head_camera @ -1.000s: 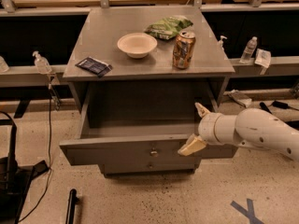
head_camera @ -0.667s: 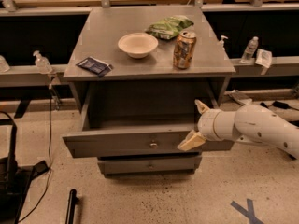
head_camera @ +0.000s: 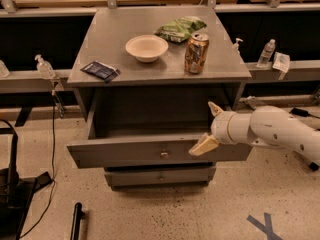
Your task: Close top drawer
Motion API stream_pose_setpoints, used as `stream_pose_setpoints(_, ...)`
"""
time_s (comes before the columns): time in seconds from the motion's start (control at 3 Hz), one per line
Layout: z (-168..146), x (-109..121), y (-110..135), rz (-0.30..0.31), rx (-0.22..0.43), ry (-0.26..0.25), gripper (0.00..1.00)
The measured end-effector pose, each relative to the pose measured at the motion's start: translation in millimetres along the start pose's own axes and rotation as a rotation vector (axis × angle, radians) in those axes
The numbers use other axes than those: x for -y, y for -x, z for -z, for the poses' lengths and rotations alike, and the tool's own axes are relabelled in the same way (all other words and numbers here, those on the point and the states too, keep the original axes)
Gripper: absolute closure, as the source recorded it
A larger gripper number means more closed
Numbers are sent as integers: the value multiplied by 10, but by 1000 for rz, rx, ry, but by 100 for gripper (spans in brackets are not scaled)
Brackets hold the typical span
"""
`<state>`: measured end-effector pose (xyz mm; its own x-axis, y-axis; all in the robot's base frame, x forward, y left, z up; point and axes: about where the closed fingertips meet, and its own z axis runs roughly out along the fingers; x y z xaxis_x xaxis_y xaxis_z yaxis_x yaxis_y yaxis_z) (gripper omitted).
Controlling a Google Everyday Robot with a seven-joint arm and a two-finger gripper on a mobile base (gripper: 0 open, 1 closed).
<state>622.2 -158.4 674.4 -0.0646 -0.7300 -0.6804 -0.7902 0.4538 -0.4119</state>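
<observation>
The top drawer [head_camera: 125,153] of the grey cabinet [head_camera: 100,44] stands part open, with its wide front panel and small round knob [head_camera: 164,154] facing me and its inside empty. My gripper [head_camera: 208,126] is at the right end of that panel and is open. One tan finger [head_camera: 202,145] lies against the panel's front face. The other finger [head_camera: 214,108] points up over the drawer's right inner side. My white arm [head_camera: 270,129] reaches in from the right.
A narrower drawer front [head_camera: 160,176] sits shut below. On the cabinet top are a white bowl [head_camera: 146,47], a soda can [head_camera: 196,52], a green snack bag [head_camera: 181,28] and a dark packet [head_camera: 101,70]. Bottles [head_camera: 267,52] stand on side ledges. Blue tape X [head_camera: 265,226] marks the floor.
The top drawer has slid further into the cabinet. My gripper has moved in with it, still against the right end of the front panel.
</observation>
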Motion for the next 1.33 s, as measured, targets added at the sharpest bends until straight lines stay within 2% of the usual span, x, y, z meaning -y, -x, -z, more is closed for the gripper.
stream_pose_setpoints(0.33,193,35,94,0,63,-33,0)
stream_pose_setpoints(0.67,366,-140,132,7,99,-43,0)
stream_pose_setpoints(1.0,503,-476,159,30,170,-4,15)
stream_pose_setpoints(1.33,713,-821,215,88,302,42,39)
